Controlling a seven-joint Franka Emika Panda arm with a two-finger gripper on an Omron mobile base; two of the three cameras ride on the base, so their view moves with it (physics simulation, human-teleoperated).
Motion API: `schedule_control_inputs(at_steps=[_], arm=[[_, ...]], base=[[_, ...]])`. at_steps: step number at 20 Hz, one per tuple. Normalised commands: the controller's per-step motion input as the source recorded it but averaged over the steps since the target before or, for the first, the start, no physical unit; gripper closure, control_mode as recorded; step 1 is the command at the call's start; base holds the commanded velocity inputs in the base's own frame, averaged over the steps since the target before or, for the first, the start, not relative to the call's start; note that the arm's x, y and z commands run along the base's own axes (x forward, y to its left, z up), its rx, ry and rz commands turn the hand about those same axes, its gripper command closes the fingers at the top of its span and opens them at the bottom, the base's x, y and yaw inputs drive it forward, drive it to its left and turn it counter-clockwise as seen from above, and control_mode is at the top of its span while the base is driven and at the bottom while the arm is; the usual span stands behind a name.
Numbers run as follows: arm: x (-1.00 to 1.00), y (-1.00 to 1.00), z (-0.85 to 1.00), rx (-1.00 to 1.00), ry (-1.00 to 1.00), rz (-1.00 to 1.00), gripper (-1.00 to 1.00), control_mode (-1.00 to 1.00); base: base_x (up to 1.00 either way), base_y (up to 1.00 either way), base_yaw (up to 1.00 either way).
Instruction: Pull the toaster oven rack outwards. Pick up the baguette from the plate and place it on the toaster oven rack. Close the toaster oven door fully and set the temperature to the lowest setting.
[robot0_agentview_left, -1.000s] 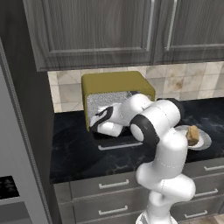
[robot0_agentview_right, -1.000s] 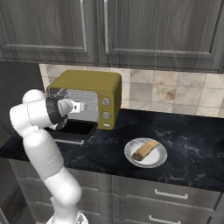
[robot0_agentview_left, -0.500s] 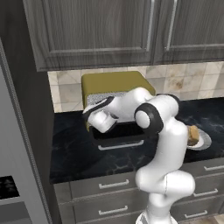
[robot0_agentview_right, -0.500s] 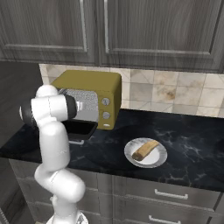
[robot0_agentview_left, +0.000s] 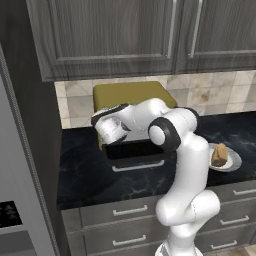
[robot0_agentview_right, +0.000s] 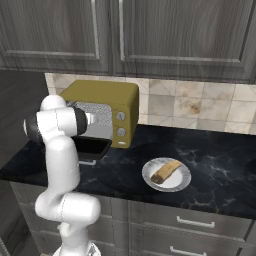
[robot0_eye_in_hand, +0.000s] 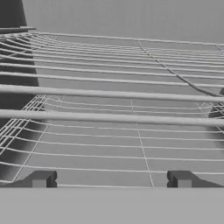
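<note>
**Hand at the oven mouth, rack close in front, baguette on its plate**

The toaster oven rack lies straight ahead of the hand in the hand view: silvery wires run across the whole width, two thicker bars in the middle, thinner ones above and below. The two dark fingertips stand far apart at the bottom, with nothing between them; hand is spread wide and holds nothing. Whether the tips touch the wires cannot be told.

The toaster oven, mustard yellow, sits on the dark marbled bench against the tiled wall. Its door is dropped open toward the front, lying roughly flat, silver handle along the front edge. Two small round knobs show on the right panel, one above the other. In the left base view the hand is at the oven's opening, above the lowered door; in the right base view the arm covers much of the cavity.

The baguette lies on the plate, well to the right of the oven, near the bench's front edge. Grey wall cabinets hang overhead; drawers with bar handles run beneath the bench.
</note>
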Motion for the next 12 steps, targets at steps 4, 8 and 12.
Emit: schedule_control_inputs(at_steps=[4,8,12], arm=[[0.1,0.0,-0.75,-0.03,0.28,0.0,-1.0,-1.0],[0.04,0.0,-0.8,0.0,0.38,0.0,-1.0,-1.0],[-0.07,0.0,-0.93,0.0,0.4,-0.03,-1.0,-1.0]], base=[[0.0,0.0,0.0],[0.0,0.0,0.0],[0.0,0.0,0.0]])
